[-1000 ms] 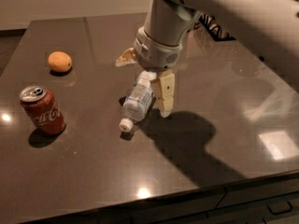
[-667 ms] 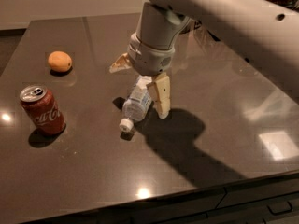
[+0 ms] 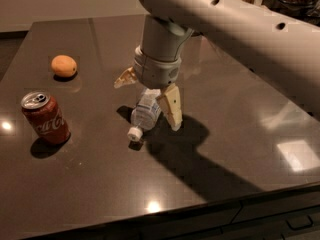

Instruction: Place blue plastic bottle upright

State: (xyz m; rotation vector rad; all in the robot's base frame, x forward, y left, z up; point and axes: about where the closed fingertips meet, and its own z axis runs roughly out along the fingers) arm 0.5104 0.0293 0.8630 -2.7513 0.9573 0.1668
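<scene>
Clear plastic bottle (image 3: 146, 111) flat on the dark table (image 3: 250, 134), cap (image 3: 134, 133) toward the front, between the spread-open fingers of the gripper (image 3: 146, 105) just above. Risks rolling away under an off-centre squeeze, or slipping while tipped upright.

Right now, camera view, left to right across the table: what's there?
Coca-Cola can → orange fruit → blue plastic bottle, lying on its side. The claw, open, hangs over the bottle, so it gets no separate slot.
</scene>
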